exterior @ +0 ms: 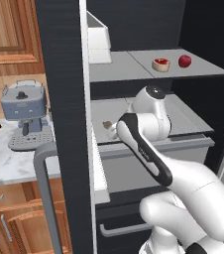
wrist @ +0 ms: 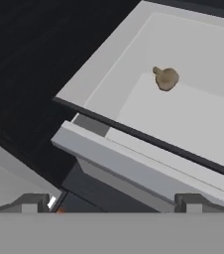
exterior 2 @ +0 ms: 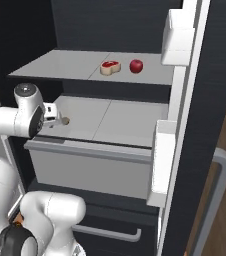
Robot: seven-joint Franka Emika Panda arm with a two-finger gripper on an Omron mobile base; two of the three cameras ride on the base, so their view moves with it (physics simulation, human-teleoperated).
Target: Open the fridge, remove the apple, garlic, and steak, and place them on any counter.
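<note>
Garlic (wrist: 166, 79) on fridge (exterior: 64, 99) shelf, end effector (wrist: 111, 202) agape.

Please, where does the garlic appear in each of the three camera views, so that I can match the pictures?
Left base view: the garlic lies on the lower fridge shelf, left of the arm.
Right base view: the garlic lies at the left of the same shelf, beside the arm's wrist.
Hand view: the garlic lies upper right, on the pale shelf.
Shared landmark: the shelf's front edge.

Fridge (exterior: 64, 99) matt black; shelves smooth grey. Apple (exterior: 185, 61) glossy red. Garlic (wrist: 165, 78) rough tan. Counter (exterior: 5, 158) veined marble.
</note>
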